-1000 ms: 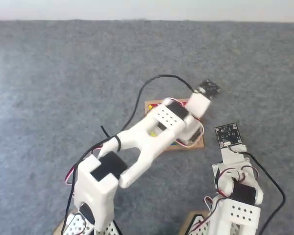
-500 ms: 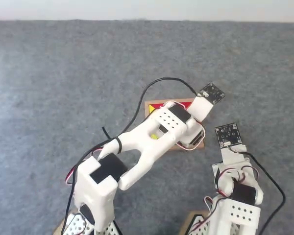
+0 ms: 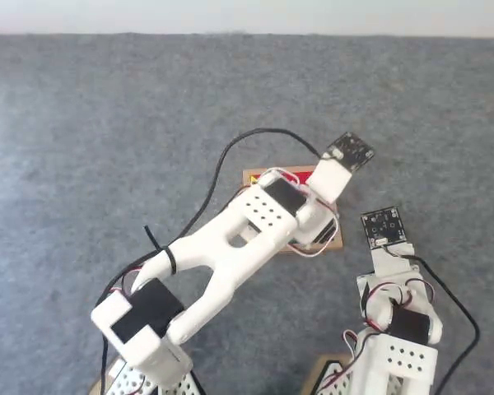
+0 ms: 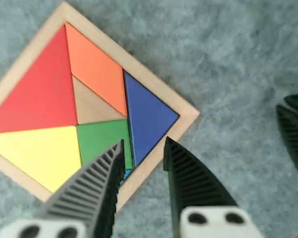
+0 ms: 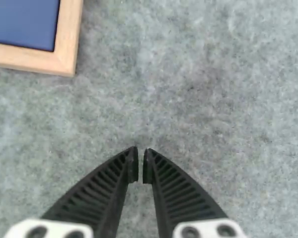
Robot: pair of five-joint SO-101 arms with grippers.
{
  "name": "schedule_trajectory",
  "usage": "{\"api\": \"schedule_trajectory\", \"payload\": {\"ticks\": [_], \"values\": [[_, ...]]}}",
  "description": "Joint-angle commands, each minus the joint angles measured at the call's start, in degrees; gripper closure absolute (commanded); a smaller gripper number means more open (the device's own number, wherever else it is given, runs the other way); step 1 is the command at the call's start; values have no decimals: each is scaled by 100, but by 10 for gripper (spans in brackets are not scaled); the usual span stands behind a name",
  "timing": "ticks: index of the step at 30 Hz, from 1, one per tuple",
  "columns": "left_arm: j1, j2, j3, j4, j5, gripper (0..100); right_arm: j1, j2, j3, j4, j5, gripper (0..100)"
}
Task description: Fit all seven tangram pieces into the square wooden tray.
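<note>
**No legible print in my feeds**

Working this rig remotely, I can read no text, label, number or sign. The tray (image 4: 134, 71) and its coloured pieces (image 4: 35, 94) are plain. The small boards (image 3: 384, 226) on the wrists carry markings too small to make out.

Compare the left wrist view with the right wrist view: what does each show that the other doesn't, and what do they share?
Left wrist view, not the right: the left gripper, open over the edge of the wooden tray, with the red triangle, orange parallelogram, green square and yellow triangle seated inside around an empty triangular gap. Right wrist view, not the left: the right gripper up close, shut, above grey carpet beside the tray's corner. Both: the tray's rim, the blue triangle against it, and the carpet.
</note>
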Motion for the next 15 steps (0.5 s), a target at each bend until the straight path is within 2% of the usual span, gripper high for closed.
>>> {"api": "schedule_trajectory", "payload": {"ticks": [1,5,11,15], "values": [[44,-352,321,-651,-35,870,22,-57,-264,-119,-62,961],[-123,-422,444,-782,-202,874,22,-57,-264,-127,-62,961],[-905,-985,620,-905,-220,874,22,-57,-281,-110,-70,961],[-1398,-1266,1358,-1714,-264,874,22,-57,-290,-119,-105,961]]}}
